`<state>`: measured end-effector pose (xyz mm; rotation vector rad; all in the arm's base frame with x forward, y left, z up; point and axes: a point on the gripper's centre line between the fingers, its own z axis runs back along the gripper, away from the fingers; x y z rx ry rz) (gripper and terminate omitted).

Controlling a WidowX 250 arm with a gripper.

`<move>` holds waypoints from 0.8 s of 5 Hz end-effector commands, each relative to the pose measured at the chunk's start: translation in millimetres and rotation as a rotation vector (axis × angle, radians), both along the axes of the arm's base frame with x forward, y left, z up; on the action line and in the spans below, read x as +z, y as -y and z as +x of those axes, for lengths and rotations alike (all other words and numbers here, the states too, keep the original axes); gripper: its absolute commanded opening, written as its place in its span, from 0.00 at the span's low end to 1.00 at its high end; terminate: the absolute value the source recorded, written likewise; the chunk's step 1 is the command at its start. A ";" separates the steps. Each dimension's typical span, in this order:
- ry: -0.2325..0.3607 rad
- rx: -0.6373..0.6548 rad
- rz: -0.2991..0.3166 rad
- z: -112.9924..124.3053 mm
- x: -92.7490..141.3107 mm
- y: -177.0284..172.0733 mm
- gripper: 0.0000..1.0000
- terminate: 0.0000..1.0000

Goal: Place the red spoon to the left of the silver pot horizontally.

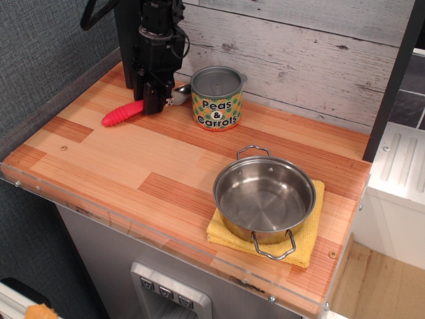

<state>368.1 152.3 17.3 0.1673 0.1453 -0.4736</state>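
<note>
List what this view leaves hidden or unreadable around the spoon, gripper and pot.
- Gripper: its dark body masks the fingertips, so open or shut is unclear.
- Red spoon: the handle's near end and neck sit behind the gripper; the grasp is unconfirmed.
- Silver pot: it covers most of the yellow cloth.

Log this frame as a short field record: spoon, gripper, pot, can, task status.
red spoon: at the back left of the counter, handle end pointing front-left, bowl end showing right of the gripper
gripper: down over the spoon's handle; whether it is shut on it cannot be told
silver pot: empty, on a yellow cloth at front right
can: "Peas & Carrots", upright, right of the gripper
task status: spoon not yet beside the pot
</note>
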 end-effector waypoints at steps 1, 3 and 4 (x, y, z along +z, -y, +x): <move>0.021 0.207 0.037 -22.5 54.4 19.6 0.00 0.00; 0.020 0.634 -0.015 -66.5 55.4 40.3 0.00 0.00; 0.079 0.883 -0.025 -85.9 53.2 48.3 0.00 0.00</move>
